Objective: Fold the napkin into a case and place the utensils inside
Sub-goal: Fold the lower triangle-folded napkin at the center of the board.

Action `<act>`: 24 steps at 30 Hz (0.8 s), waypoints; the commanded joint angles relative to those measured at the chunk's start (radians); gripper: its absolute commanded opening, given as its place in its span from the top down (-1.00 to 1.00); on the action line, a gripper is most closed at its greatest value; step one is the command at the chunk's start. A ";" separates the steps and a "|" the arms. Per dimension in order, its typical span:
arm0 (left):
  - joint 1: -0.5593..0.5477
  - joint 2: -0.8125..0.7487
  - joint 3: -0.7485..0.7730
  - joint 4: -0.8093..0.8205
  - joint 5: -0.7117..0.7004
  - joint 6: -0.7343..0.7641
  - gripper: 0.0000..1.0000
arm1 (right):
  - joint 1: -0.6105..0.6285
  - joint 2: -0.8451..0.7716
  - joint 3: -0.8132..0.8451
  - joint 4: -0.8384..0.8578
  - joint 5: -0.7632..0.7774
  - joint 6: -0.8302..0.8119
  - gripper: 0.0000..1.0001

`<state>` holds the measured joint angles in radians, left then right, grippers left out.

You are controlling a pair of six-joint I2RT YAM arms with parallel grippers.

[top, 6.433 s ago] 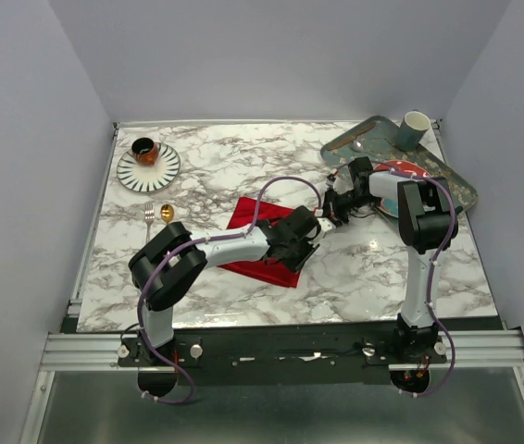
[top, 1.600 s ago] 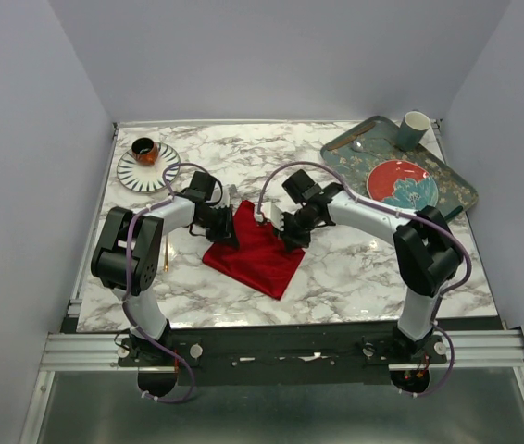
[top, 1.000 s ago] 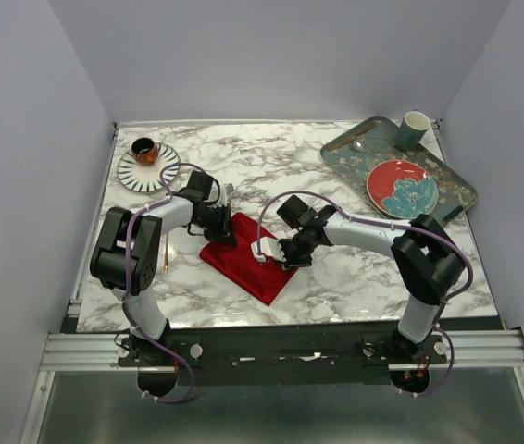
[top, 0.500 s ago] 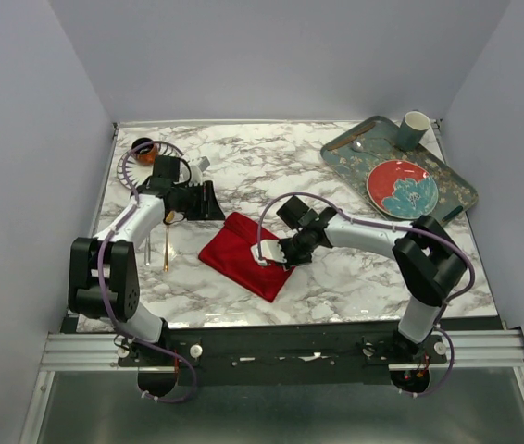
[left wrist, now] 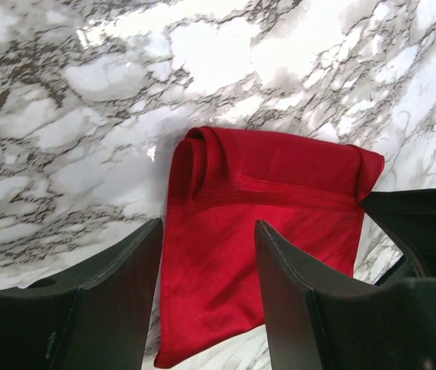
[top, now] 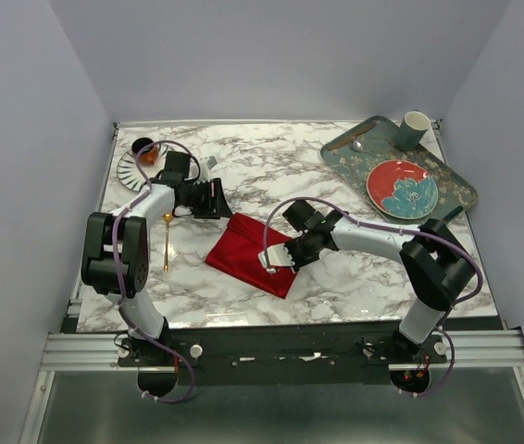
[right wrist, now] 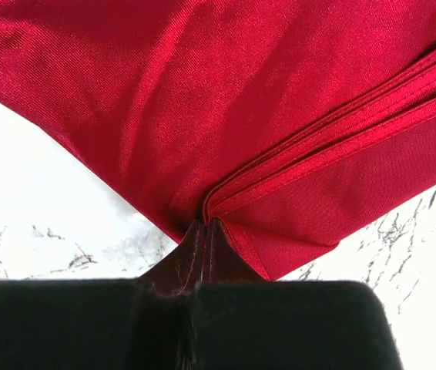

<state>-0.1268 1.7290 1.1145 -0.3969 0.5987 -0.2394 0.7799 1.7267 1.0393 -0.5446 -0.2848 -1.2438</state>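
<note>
On the marble desk (top: 364, 268) the folded red napkin (top: 243, 257) lies mid-surface. My right fingers (right wrist: 204, 245) are clenched on its layered corner. My left fingers (top: 210, 197) hang released nearby. The cloth looks limp, light and slippery, so I'd grip the stacked hems.

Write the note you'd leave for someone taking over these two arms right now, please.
Left gripper: open, clear of the napkin, near its far left corner.
Right gripper: shut on the napkin's layered edge.
The napkin lies mid-table, folded in layers but not yet a narrow strip.
The spoon lies left of the napkin; the fork is not visible, possibly under the left arm.
Done: first folds.
Left: finish the fold, then slide both utensils inside.
</note>
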 commanded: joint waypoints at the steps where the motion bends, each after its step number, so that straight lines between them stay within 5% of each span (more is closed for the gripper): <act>1: -0.031 0.030 0.033 0.049 0.033 -0.050 -0.23 | -0.005 -0.021 -0.024 0.000 0.038 -0.060 0.99; 8: -0.051 0.084 0.054 0.063 0.044 -0.081 -0.40 | -0.004 -0.032 -0.044 0.006 0.041 -0.082 0.99; 19: -0.066 0.092 0.039 0.049 0.024 -0.069 0.35 | -0.005 -0.070 -0.036 -0.008 0.013 -0.060 0.99; 24: -0.066 0.090 0.039 0.036 0.015 -0.063 0.48 | -0.005 -0.087 -0.039 -0.012 0.004 -0.060 0.99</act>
<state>-0.1898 1.8179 1.1481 -0.3454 0.6144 -0.3141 0.7788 1.6794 1.0130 -0.5369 -0.2695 -1.3029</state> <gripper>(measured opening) 0.271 0.014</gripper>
